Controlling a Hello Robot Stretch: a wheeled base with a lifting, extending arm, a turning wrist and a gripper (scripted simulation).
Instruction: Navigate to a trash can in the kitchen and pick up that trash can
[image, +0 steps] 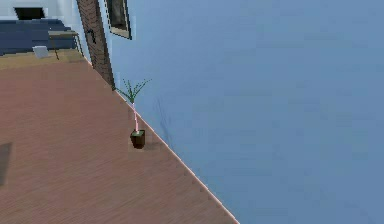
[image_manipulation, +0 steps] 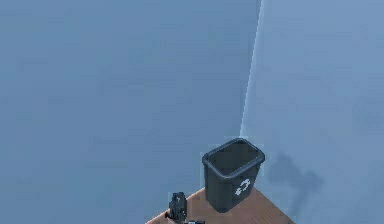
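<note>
One trash can (image_manipulation: 235, 176) stands on the wooden floor (image_manipulation: 262, 212) in the arm side view, tucked into the corner where two blue walls (image_manipulation: 120, 90) meet. It is dark, upright and open at the top, with a white recycling mark on its front face. Down at that view's bottom edge, to the left of the can and near it but apart from it, sits the gripper (image_manipulation: 177, 200), a small dark shape. How its fingers (image_manipulation: 175, 197) are set I cannot tell; only bare wall and floor lie behind their tips, so it holds nothing.

Looking ahead, a long blue wall (image: 270, 90) runs along the forward view's right, with a pale skirting strip where it meets the floorboards (image: 70, 150). Close against it stands a small potted plant (image: 137, 133), thin green leaves rising from a dark pot. Farther along the same wall is a dark brown door (image: 97, 40), and beside it a framed picture (image: 119, 15). Beyond, at the top left, a blue sofa (image: 25, 36) sits in another room.
</note>
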